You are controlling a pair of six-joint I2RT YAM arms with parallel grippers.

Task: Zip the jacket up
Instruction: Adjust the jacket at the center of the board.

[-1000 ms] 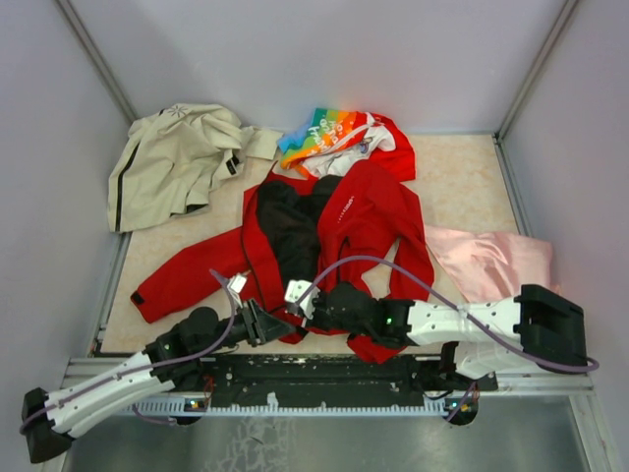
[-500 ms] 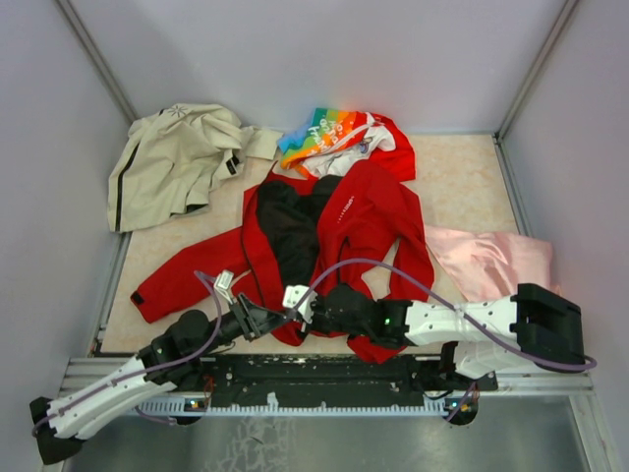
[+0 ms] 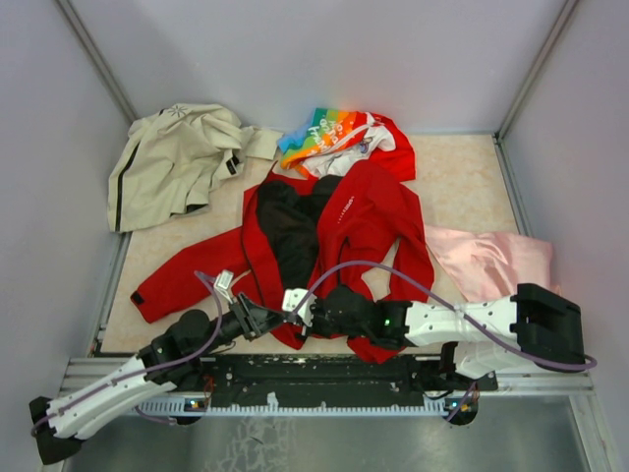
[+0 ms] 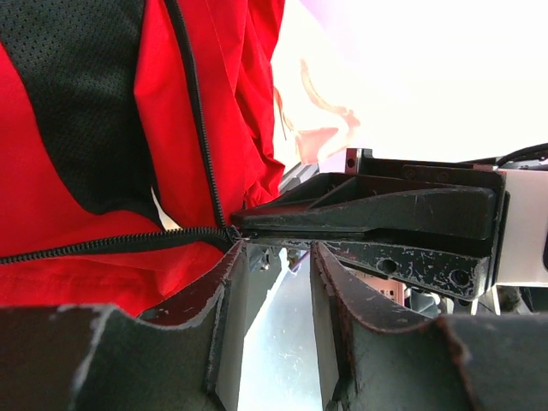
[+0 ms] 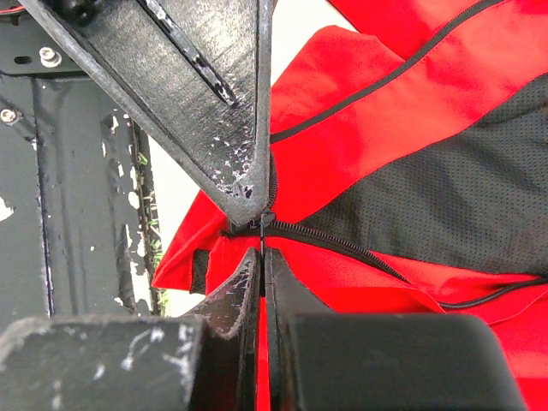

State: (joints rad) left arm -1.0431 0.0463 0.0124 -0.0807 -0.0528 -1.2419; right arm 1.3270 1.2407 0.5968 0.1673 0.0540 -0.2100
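I see red jacket (image 3: 359,211) spread open mid-worktop (image 3: 462,177), black lining up, one sleeve stretched toward left edge. Left gripper (image 3: 260,319) and right gripper (image 3: 307,313) meet tip to tip at jacket's near hem, close to worktop's near edge. Jaw gaps too small for me to judge from above. Purple cable (image 3: 393,270) arcs from right arm (image 3: 462,320) over red fabric. Beige jacket (image 3: 172,157) crumpled far left. Rainbow-printed garment (image 3: 329,130) touching red jacket's far end. Pink cloth (image 3: 486,261) at right, just beside red jacket.

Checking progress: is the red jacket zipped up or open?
Open. The jacket lies spread, black lining exposed; zipper tracks run apart, meeting only near the hem.
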